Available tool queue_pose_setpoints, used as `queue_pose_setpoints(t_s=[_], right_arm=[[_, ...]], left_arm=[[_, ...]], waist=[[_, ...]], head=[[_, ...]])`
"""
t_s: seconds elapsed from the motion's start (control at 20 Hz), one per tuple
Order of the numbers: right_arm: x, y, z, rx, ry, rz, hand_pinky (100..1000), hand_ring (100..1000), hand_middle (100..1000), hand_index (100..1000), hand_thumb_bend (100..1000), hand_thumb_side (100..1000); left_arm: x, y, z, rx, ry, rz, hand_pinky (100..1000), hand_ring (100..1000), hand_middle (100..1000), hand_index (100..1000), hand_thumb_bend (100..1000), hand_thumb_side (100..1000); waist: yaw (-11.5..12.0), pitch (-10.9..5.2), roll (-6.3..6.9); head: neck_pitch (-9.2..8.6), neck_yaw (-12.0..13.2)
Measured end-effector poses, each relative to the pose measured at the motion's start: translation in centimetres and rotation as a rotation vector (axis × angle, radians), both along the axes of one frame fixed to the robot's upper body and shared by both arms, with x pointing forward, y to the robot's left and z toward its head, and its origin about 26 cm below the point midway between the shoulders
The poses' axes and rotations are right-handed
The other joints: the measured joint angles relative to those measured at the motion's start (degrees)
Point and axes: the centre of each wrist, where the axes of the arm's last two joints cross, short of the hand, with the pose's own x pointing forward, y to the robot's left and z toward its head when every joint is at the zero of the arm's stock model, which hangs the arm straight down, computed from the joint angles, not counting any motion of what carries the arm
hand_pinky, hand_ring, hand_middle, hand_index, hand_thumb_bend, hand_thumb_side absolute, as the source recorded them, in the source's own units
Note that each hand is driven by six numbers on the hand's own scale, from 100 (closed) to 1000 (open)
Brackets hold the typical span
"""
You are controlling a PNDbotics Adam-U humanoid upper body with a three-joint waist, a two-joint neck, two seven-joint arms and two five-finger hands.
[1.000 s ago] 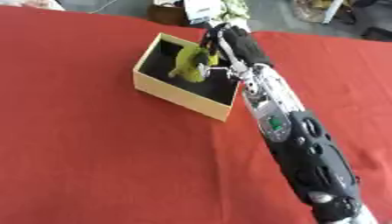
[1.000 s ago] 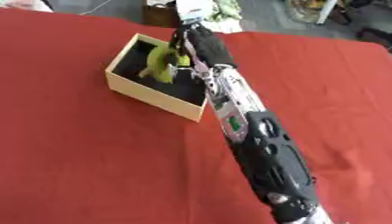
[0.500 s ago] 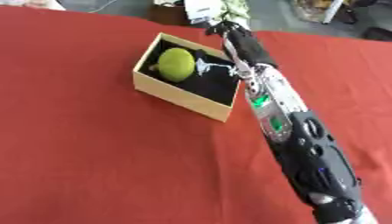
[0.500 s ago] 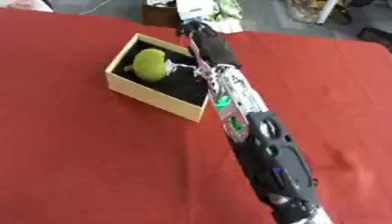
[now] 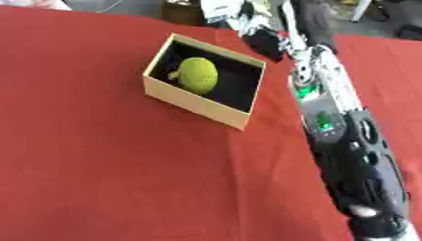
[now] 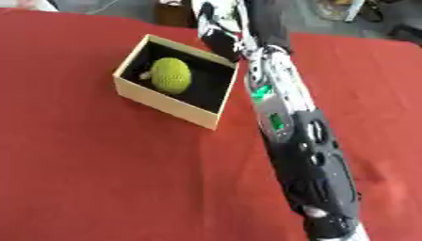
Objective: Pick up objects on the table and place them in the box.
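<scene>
My right hand (image 6: 221,40) sits at the far end of the arm (image 5: 342,141), above the far right corner of the box (image 5: 200,107), up near the table's back edge. It is blurred and I see only a dark mass with pale parts, so I cannot tell how far the fingers are spread; nothing shows in its grasp. My left hand appears in neither view.

The green ball (image 5: 198,75) lies inside the box, on its dark lining, toward the left half of the compartment. It is slightly egg-shaped, its long axis running roughly from near to far, tilted a little to the right at the near end. A small pale nub sticks out of its left side, pointing left toward the box wall. The ball lies apart from my hand, to the left of it and nearer to me, with bare dark lining between them.

The box is tan, open-topped, and set askew on the table, one corner turned toward me. My arm runs from the lower right of the view up along the box's right side, just beside its near right corner.

The table (image 5: 107,179) is covered in red cloth. Beyond its far edge I see grey floor and some blurred clutter that I cannot make out.
</scene>
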Motion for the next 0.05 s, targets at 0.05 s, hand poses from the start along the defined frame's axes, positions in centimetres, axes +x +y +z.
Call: queue_pose_setpoints(t_s=[0.05], right_arm=[[-0.37,-0.59,0.49,0.041,-0.053,0.007,721,923,747,815,100,667]], left_arm=[[-0.01,-0.02,-0.07,-0.006,-0.005,0.002,630,1000,1000,747,123,703]], waist=[[-0.14,0.19,0.22]], head=[[0.08,-0.08]])
